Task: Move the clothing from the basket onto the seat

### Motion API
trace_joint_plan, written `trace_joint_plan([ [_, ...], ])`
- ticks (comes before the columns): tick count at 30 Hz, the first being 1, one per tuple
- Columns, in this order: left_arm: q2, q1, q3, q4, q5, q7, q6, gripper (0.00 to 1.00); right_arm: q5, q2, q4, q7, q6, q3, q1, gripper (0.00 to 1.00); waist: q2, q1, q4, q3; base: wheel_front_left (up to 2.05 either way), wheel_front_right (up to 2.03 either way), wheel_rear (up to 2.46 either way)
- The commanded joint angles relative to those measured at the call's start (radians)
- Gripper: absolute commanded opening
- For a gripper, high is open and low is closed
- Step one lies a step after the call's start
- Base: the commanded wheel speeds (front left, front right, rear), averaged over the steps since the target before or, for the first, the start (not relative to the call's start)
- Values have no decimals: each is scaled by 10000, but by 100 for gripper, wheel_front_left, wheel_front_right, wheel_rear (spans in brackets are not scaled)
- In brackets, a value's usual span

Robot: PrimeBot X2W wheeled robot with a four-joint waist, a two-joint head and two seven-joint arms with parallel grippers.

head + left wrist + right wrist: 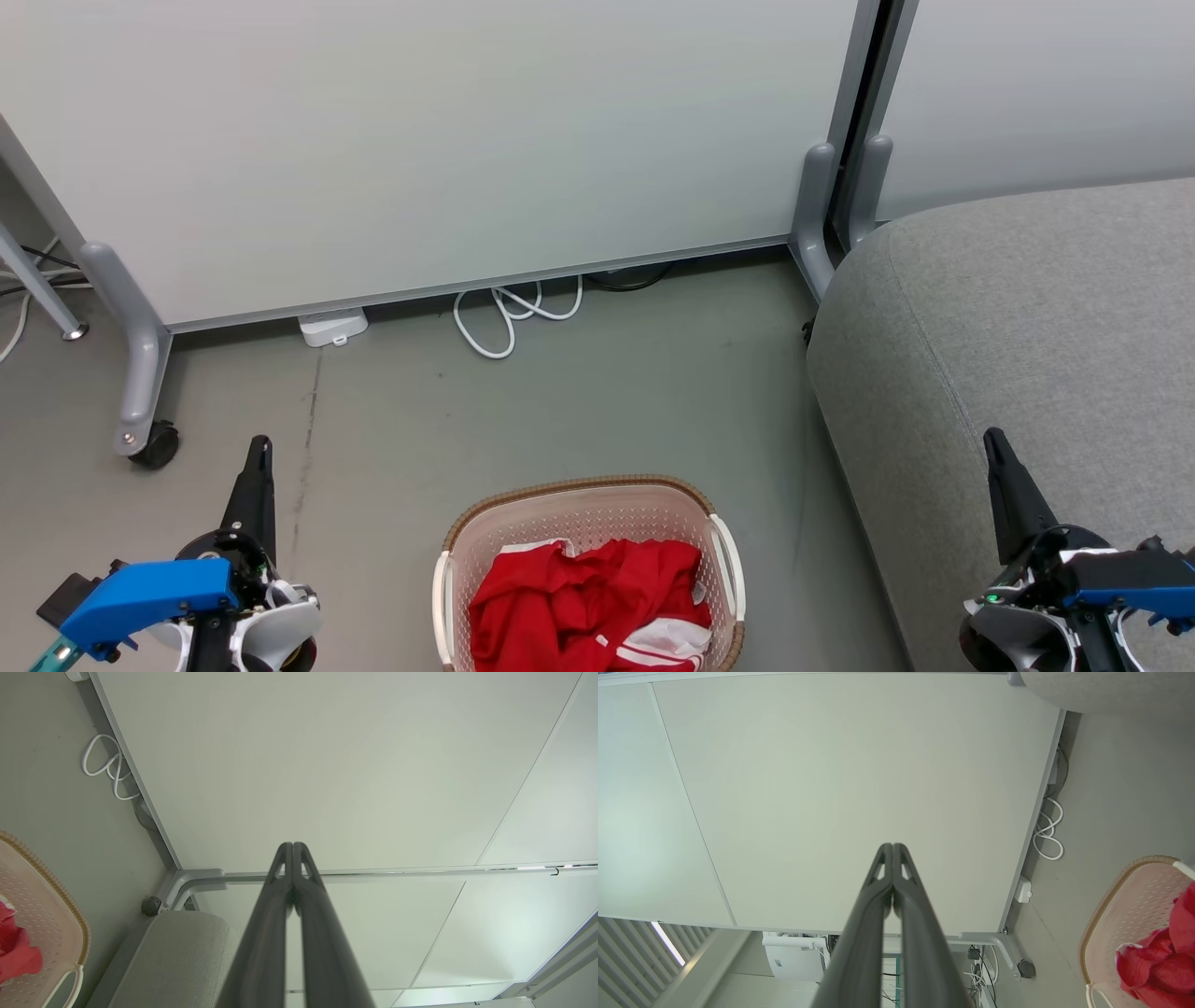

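Both jaws are sitting pinched shut, empty; red white-striped clothing (579,597) is lying between them in the cream perforated plastic basket (597,518), grey fabric seat (1027,308) by the right jaws, so I'd open wide, pinch deep.

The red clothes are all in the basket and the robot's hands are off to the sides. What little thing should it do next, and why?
Probably swing the right gripper left, over the basket, opening it on the way. The clothes lie heaped inside, untouched. That gripper and the left gripper are both shut and empty, off to either side. The seat is on the right, so that arm looks handiest.
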Motion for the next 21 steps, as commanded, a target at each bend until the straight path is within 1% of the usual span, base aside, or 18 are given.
trace_joint_plan([
  [1, -8, -96, 18, -44, -26, 45, -34, 0, 17, 8, -25, 21, 4, -8, -97, 0, 0, 0, 0, 0, 0, 0, 0],
  [21, -8, -96, 18, -44, -26, 45, -34, 0, 18, 9, -25, 20, 4, -6, -97, 0, 0, 0, 0, 0, 0, 0, 0],
])
